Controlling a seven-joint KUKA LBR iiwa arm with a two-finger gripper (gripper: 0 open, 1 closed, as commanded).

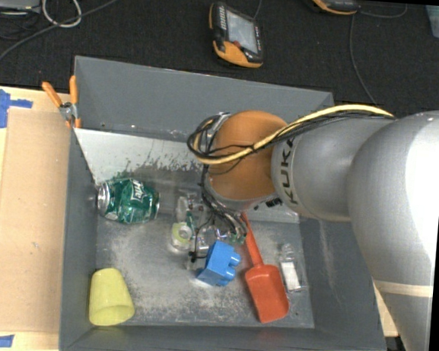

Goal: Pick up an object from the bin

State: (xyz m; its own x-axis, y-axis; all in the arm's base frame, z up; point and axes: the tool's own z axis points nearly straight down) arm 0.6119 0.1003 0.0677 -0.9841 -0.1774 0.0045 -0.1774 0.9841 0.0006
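My gripper (201,232) hangs low in the middle of the bin, beneath the orange wrist cover. A blue plastic block (220,264) lies just below and to the right of it, touching or nearly touching its lower end. A small pale round thing (180,236) sits against the gripper's left side. A red-orange scoop (264,286) with a long handle lies to the right of the block, its handle running up under the gripper.
A crushed green drink can (128,200) lies at the left near the back wall. A yellow cup (111,298) lies on its side in the front left corner. A small white piece (289,270) rests right of the scoop.
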